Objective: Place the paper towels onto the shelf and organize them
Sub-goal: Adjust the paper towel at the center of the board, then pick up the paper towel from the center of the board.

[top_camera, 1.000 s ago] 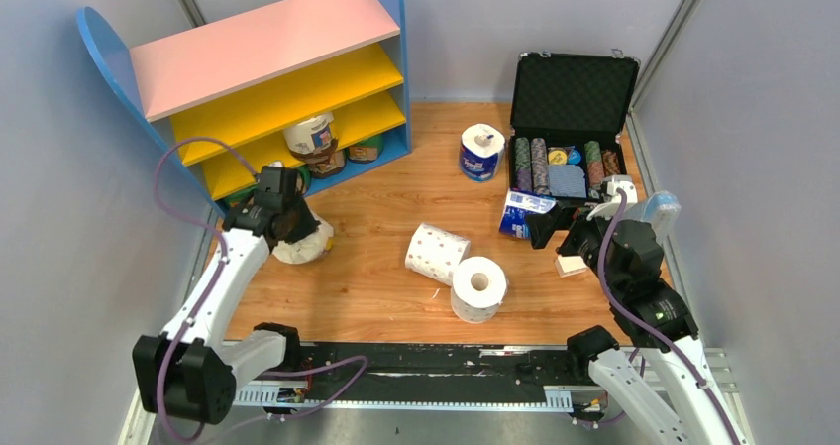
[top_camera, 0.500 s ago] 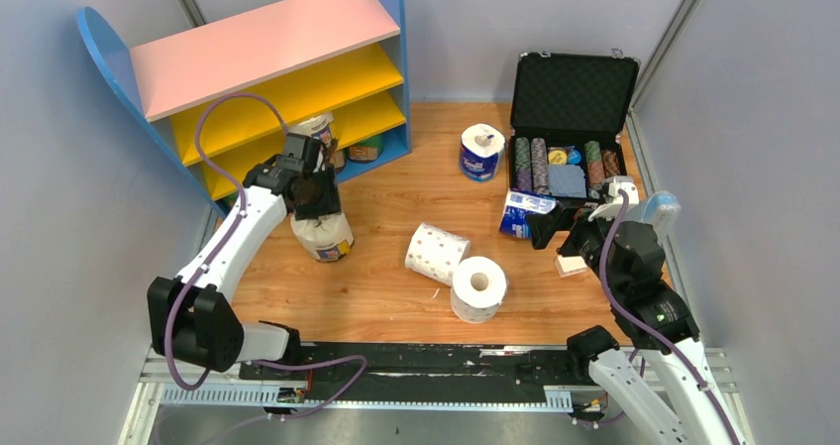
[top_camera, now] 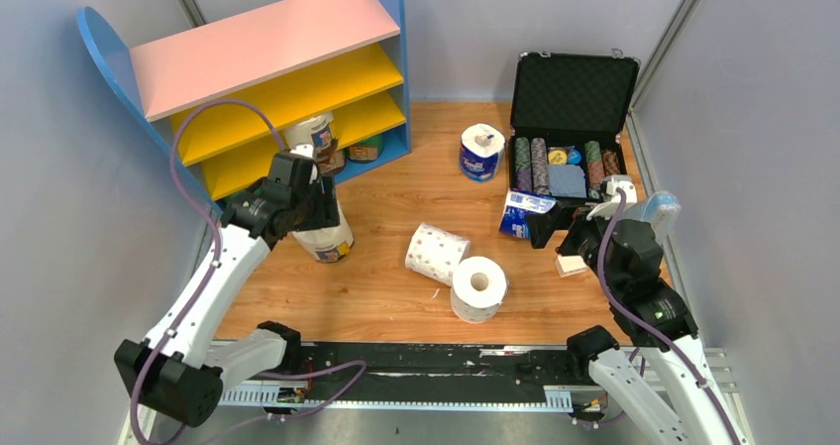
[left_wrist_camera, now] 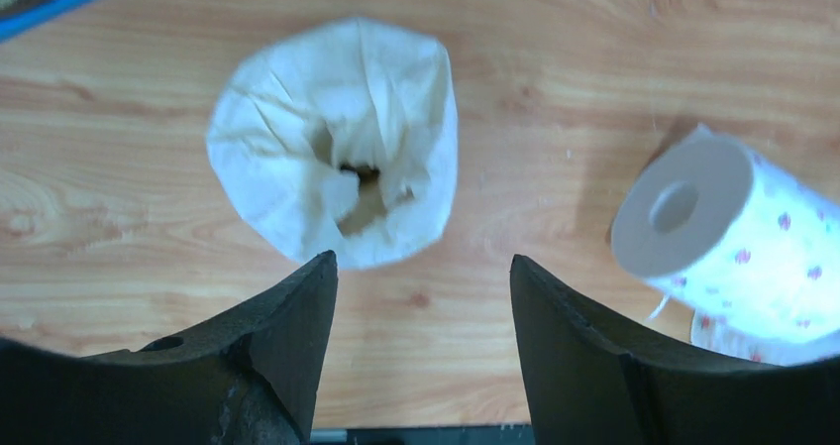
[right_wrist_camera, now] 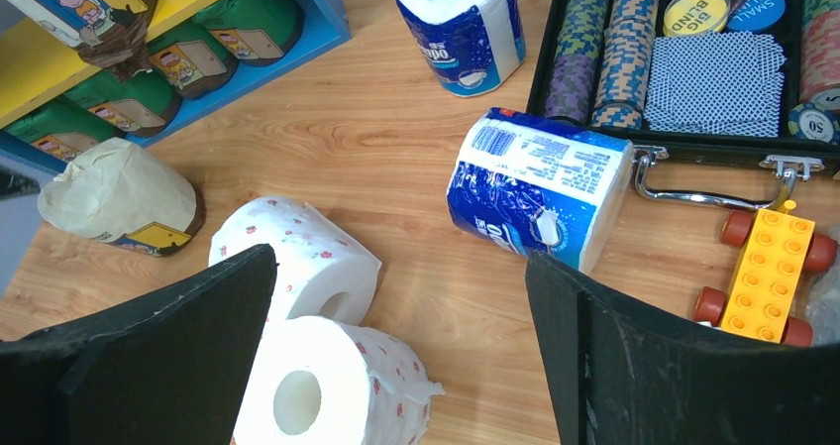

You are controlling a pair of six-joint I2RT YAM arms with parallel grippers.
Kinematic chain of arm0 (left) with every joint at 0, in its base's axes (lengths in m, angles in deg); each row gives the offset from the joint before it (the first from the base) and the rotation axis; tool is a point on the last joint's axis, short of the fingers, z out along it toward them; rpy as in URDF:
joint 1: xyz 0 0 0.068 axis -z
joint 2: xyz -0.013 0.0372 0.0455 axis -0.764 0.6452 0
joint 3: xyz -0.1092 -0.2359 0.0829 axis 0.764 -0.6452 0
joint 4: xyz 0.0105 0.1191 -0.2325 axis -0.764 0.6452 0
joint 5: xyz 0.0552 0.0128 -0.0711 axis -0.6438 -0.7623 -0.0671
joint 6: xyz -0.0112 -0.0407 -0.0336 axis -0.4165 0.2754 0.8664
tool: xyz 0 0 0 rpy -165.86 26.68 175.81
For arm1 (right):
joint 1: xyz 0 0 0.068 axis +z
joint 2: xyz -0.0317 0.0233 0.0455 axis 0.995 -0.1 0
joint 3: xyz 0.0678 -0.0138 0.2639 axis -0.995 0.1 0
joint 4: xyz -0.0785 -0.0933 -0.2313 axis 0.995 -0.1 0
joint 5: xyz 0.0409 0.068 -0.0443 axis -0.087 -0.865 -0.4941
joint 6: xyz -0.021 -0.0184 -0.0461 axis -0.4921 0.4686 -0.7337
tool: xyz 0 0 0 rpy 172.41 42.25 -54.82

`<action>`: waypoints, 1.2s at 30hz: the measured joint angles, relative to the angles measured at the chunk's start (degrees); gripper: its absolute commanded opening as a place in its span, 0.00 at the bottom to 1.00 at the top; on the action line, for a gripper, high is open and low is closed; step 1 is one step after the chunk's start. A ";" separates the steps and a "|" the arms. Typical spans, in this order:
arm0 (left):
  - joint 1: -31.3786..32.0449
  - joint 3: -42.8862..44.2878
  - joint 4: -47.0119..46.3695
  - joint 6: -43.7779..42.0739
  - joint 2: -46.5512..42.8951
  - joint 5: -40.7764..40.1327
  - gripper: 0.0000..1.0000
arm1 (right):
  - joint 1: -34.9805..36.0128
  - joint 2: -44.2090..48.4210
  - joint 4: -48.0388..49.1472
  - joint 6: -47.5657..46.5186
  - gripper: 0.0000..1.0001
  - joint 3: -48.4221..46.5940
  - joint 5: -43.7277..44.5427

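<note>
A cream-wrapped paper towel roll (top_camera: 325,237) (left_wrist_camera: 337,182) stands upright on the wooden floor just in front of the shelf (top_camera: 258,44). My left gripper (top_camera: 309,199) (left_wrist_camera: 421,262) hovers above its near side, open, with nothing between the fingers. Two white rolls with red print (top_camera: 436,252) (top_camera: 478,288) lie mid-table. One blue-white roll (top_camera: 482,153) stands upright; another (top_camera: 523,214) (right_wrist_camera: 540,192) lies just beyond my right gripper (top_camera: 557,242) (right_wrist_camera: 398,267), which is wide open and empty. Green-wrapped rolls (right_wrist_camera: 238,24) and a cream one (top_camera: 310,133) sit in the shelf's lower tiers.
An open black case (top_camera: 575,88) with poker chip stacks and cards stands at the back right. A yellow toy brick car (right_wrist_camera: 768,272) lies by its handle. Grey walls close in on the left, right and back. The arm bases sit on the rail at the near edge.
The left arm carried the cream roll rightwards from by the shelf, stood it upright, opened its jaws and let go. The right arm has not moved.
</note>
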 measured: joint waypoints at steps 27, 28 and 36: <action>14.43 -8.68 -10.99 1.01 10.93 -20.94 0.68 | 0.00 -1.33 -0.02 -0.02 1.00 0.00 1.16; 14.43 -8.68 -11.61 0.96 11.19 -21.46 0.68 | 0.00 -1.46 -0.02 -0.02 1.00 0.00 1.18; 14.40 -8.68 -15.52 0.87 11.56 -23.37 0.73 | 0.00 -1.90 -0.04 -0.02 1.00 0.00 1.33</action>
